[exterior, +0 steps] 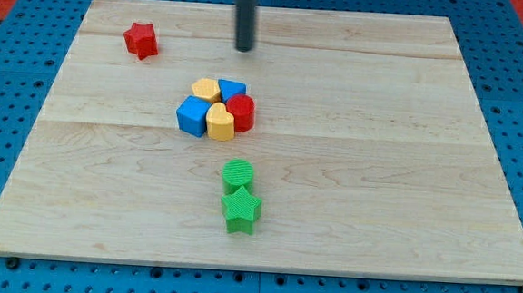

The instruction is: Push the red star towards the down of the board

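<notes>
In the camera view, you had the red star point(141, 40) near the top-left corner of the pale, grained wooden board point(405, 173), apart from every other block. My tip point(244, 49), the end of a smooth dark rod with no jaws to open or close, sat to the star's right, well apart from it and touching no block. Below and right of the star lay a tight cluster: yellow hexagon point(205, 90), blue block point(231, 89), red cylinder point(242, 112), blue cube point(191, 115) and yellow heart point(220, 121). Further below sat a ribbed green cylinder point(237, 174) touching a ribbed green star point(240, 208).
</notes>
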Motion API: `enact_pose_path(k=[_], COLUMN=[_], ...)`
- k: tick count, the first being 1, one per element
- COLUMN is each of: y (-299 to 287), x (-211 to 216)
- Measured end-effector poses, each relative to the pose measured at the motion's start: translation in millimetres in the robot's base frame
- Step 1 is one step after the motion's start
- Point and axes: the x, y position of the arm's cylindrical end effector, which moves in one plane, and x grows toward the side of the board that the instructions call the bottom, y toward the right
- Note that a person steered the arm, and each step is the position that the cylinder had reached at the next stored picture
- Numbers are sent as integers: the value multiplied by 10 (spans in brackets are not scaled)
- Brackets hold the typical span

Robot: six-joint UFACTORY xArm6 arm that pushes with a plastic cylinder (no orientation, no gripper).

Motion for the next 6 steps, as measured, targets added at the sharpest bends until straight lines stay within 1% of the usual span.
enact_pose_path(k=[1, 2, 4, 6], y=[-867, -941, -1656, -1684], x=[-14, -14, -163, 193])
